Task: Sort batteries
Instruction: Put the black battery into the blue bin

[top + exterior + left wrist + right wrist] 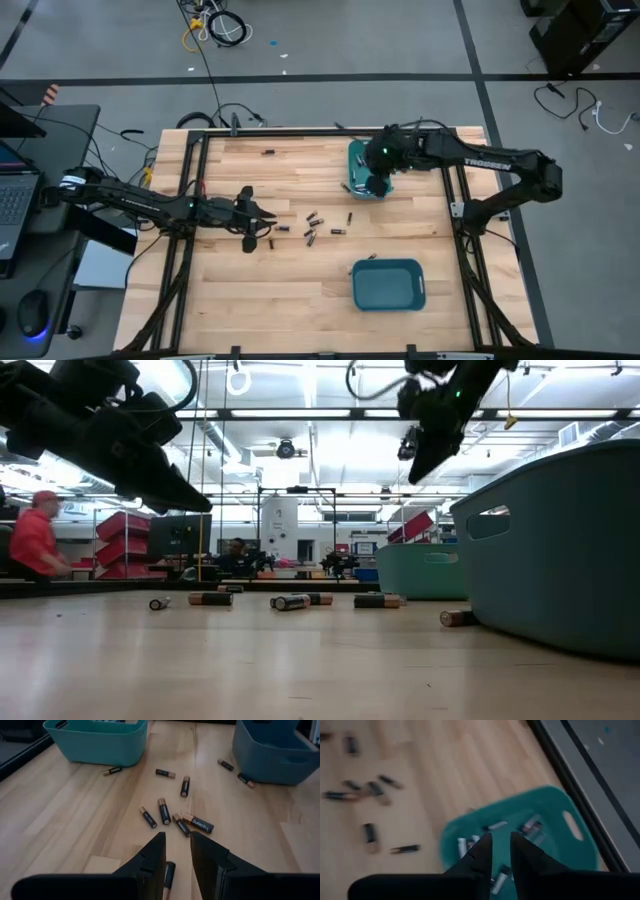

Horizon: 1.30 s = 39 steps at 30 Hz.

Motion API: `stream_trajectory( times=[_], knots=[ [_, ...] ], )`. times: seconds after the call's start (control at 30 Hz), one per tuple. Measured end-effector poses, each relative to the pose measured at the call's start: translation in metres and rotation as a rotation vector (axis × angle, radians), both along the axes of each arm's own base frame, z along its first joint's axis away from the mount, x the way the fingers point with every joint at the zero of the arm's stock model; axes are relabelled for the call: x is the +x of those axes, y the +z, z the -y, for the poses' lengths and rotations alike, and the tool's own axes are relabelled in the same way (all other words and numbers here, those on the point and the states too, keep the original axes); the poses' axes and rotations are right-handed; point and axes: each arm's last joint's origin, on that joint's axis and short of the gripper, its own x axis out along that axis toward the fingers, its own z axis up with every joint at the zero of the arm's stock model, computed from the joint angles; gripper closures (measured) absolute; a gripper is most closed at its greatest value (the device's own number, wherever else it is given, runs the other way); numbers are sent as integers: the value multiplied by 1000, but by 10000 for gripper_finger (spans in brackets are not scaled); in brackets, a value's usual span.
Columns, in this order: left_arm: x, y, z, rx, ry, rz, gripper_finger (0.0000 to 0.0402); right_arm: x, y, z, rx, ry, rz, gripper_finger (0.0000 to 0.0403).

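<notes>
Several small dark batteries with copper ends (311, 226) lie loose on the wooden table, also in the left wrist view (164, 810) and low view (290, 601). My left gripper (268, 213) (177, 839) hovers above the table just left of this cluster, open by a narrow gap, holding nothing; one battery (169, 872) lies on the wood beneath its fingers. My right gripper (378, 178) (501, 841) hangs over the teal bin (357, 160) (555, 800), open by a narrow gap. Several batteries (530, 826) lie on that bin's floor.
A second, bluer bin (388, 284) (272, 755) stands near the table's near edge, with one battery (372, 257) beside it. A lone battery (268, 152) lies toward the far edge. Bare wood lies at the near left. People sit in the room beyond (40, 540).
</notes>
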Motion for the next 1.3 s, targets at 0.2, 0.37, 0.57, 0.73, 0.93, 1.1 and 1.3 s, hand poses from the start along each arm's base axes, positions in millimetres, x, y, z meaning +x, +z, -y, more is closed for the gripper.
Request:
stream_trajectory(
  times=[0.2,0.37,0.57,0.73,0.93,1.1,1.3],
  knots=[
    [0,-1,0,21,-8,-13,310,5,5,-36,-5,134,22,348],
    [0,0,0,41,-5,-3,310,11,6,-56,-4,206,42,348],
    [2,-4,0,28,-20,-29,310,14,7,-74,-4,269,61,348],
    [7,-17,1,-44,18,-95,306,15,8,-82,-5,295,76,348],
    [18,-35,2,-65,35,-144,288,15,8,-83,0,294,81,348],
    [24,-48,3,-59,37,-179,269,15,8,-84,6,287,83,348],
    [27,-65,3,-42,45,-254,251,15,8,-84,6,287,83,348]
  ],
)
